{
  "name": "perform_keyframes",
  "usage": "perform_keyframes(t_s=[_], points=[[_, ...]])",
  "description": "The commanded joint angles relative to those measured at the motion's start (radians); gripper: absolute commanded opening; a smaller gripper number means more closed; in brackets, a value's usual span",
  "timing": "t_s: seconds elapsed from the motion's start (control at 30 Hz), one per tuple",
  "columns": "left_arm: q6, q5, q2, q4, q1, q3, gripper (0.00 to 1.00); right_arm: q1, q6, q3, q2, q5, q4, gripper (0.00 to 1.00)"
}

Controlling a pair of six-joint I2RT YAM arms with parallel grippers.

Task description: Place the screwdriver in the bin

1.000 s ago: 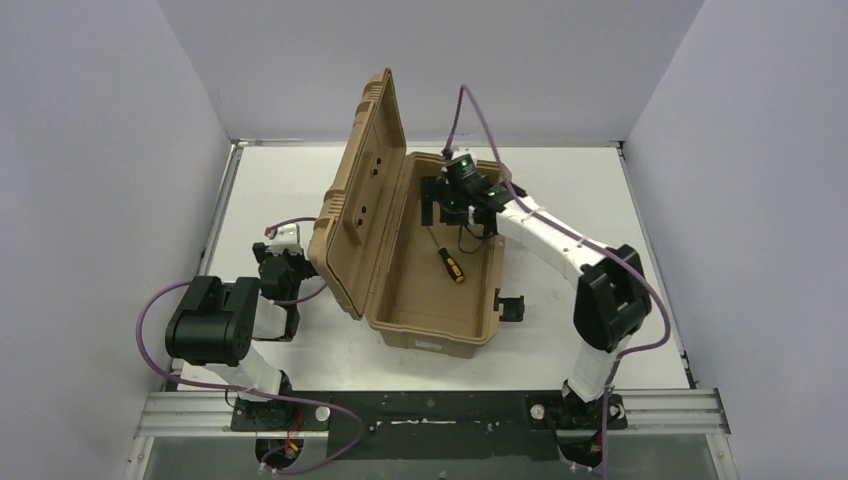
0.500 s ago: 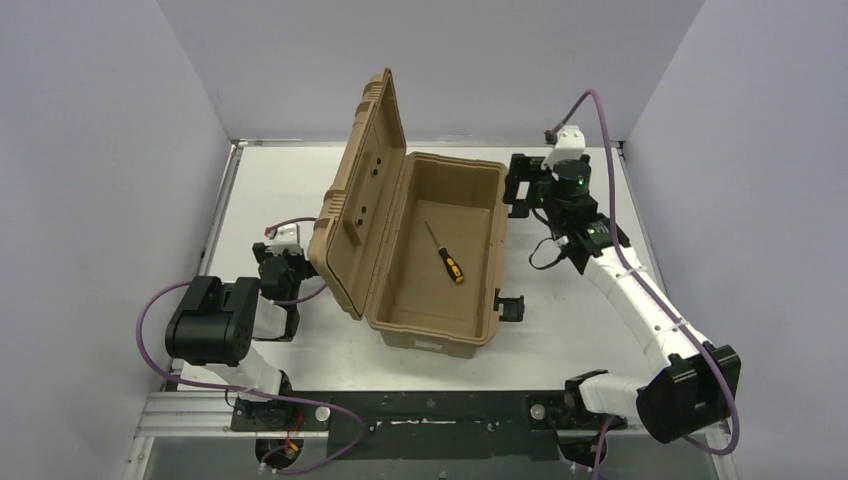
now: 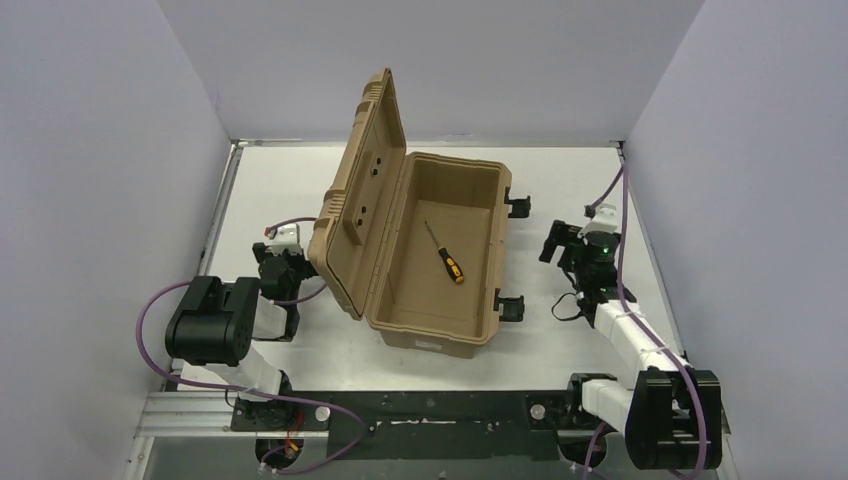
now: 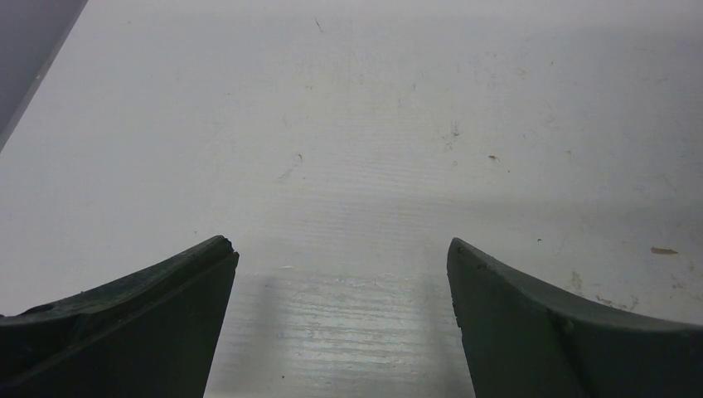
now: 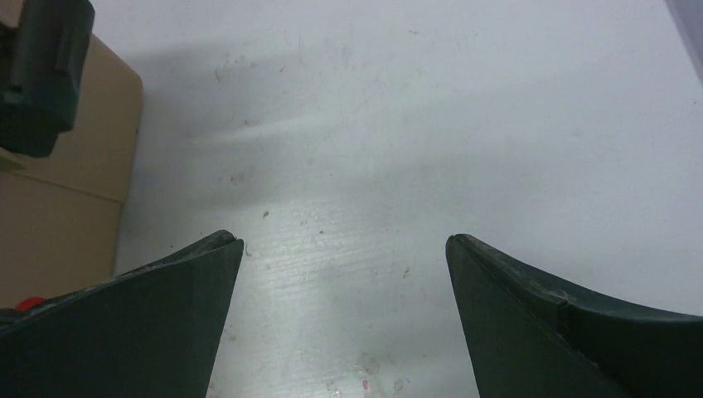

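The tan bin stands open in the middle of the table, its ribbed lid tilted up to the left. The screwdriver, with an orange-yellow and black handle and a thin shaft, lies on the bin's floor. My right gripper is open and empty, low over the table to the right of the bin; its wrist view shows bare table and the bin's wall at the left. My left gripper is open and empty behind the lid, over bare table in its wrist view.
Black latches stick out from the bin's right side; one latch shows in the right wrist view. Grey walls enclose the white table on the left, back and right.
My right arm has pulled out of the bin, swung right and folded back toward its base, now low beside the bin. The screwdriver stays in the bin. The left arm has not moved.
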Motion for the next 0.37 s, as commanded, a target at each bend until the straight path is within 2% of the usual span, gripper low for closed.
perform_keyframes(t_s=[0.0,0.33], points=[[-0.008,-0.009,-0.008,0.046,-0.004,0.02,0.97,-0.022,0.013,-0.033,-0.018,-0.034,0.165,1.0],[-0.007,-0.008,-0.007,0.045,-0.005,0.021,0.97,-0.03,0.021,-0.041,-0.03,-0.048,0.17,1.0]])
